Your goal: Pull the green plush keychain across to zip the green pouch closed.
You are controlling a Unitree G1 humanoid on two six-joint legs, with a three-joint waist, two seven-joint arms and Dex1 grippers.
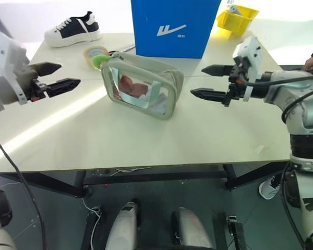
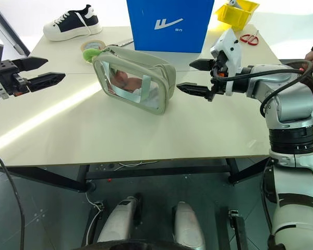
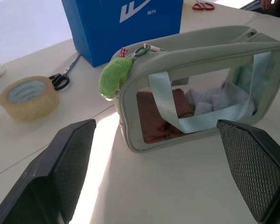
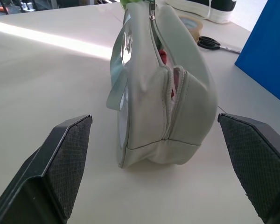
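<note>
Overhead, the green pouch point(image 1: 142, 83) stands mid-table before a blue box point(image 1: 173, 26) bearing a white swoosh logo (small writing unreadable), left gripper point(image 1: 55, 76) and right gripper point(image 1: 211, 82) flanking it, both spread, empty; left wrist: green plush keychain point(image 3: 114, 77) at the pouch's corner; right wrist: zipper gaping

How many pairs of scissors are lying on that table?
2: black-handled scissors between the tape roll and blue box; red-handled scissors by the yellow bin. Others may be hidden.

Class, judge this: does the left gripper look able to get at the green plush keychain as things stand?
Probably yes. The open left gripper faces the green plush keychain at the green pouch's near end, with nothing between them.
</note>
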